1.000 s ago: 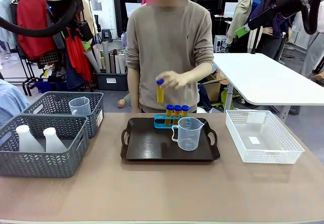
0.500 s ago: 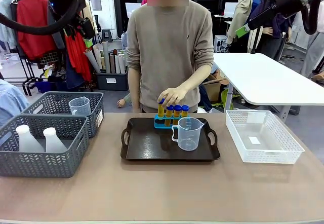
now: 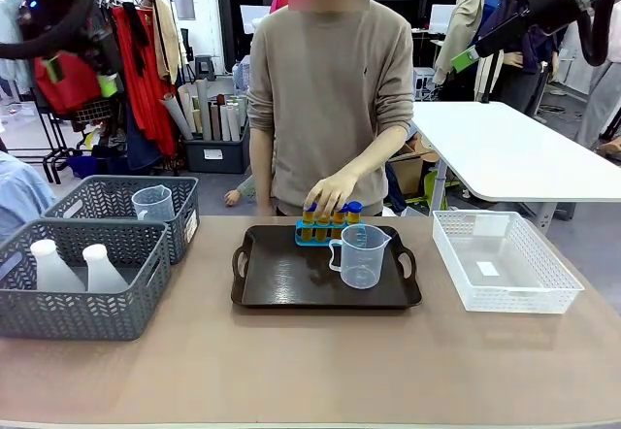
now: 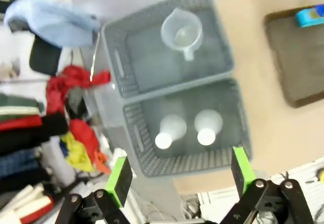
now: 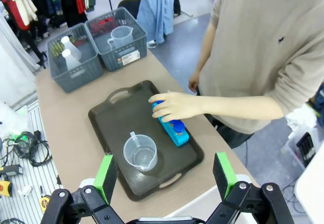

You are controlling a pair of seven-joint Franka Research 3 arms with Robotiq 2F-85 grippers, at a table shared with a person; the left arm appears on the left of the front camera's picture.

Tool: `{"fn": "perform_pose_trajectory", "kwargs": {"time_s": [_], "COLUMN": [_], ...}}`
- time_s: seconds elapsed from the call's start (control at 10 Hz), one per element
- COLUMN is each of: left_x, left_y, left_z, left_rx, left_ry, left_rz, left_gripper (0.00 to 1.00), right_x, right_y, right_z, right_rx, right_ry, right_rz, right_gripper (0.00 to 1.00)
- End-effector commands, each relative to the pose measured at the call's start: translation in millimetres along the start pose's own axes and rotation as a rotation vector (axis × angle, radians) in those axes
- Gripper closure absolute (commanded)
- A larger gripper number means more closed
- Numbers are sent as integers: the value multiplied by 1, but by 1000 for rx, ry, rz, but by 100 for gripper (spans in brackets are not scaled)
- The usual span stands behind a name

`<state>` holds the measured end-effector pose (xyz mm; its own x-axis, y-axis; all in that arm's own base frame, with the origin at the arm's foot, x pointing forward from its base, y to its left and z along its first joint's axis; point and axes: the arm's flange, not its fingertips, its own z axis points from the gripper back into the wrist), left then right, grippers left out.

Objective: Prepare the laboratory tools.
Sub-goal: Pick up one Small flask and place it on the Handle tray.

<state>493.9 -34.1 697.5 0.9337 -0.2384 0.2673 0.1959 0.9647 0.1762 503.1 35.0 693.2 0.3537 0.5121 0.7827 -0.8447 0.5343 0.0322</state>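
left tool (image 4: 179, 169) apart, right tool (image 5: 164, 166) apart, person's hand (image 3: 330, 189) on tubes (image 3: 353, 212), basket label (image 3: 191, 226) unreadable

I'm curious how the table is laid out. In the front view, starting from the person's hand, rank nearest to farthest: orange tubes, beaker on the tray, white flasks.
1. Orange tubes: touched by the hand, at the far edge of the tray.
2. Beaker: on the tray, just nearer the camera.
3. White flasks: far left, in the nearer grey basket.
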Motion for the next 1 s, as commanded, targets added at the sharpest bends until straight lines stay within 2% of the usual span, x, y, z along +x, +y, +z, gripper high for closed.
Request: {"fn": "perform_pose_trajectory", "kwargs": {"time_s": [0.0, 0.1, 0.2, 0.4, 0.6, 0.7, 0.8, 0.9], "left_x": [-12, -18, -33, -66, -91, -94, -73, -73], "left_y": [18, 30, 38, 53, 49, 48, 53, 53], "left_z": [-40, -61, -82, -112, -123, -125, -126, -126], "left_rx": [-43, -16, -2, -59, -97, -108, -62, -62], "left_ry": [15, 21, 46, 68, 47, 77, 89, 89], "left_rz": [109, 110, 163, 154, 157, 148, 167, 167], "left_gripper": [0, 0, 0, 0, 0, 0, 0, 0], "right_x": [1, 1, 1, 1, 1, 1, 1, 1], "right_y": [2, 2, 2, 2, 2, 2, 2, 2], "right_z": [0, 0, 0, 0, 0, 0, 0, 0], "right_rx": [3, 3, 3, 3, 3, 3, 3, 3], "right_ry": [-9, -9, -9, -9, -9, -9, -9, -9], "right_rz": [2, 2, 2, 2, 2, 2, 2, 2], "right_gripper": [0, 0, 0, 0, 0, 0, 0, 0]}}
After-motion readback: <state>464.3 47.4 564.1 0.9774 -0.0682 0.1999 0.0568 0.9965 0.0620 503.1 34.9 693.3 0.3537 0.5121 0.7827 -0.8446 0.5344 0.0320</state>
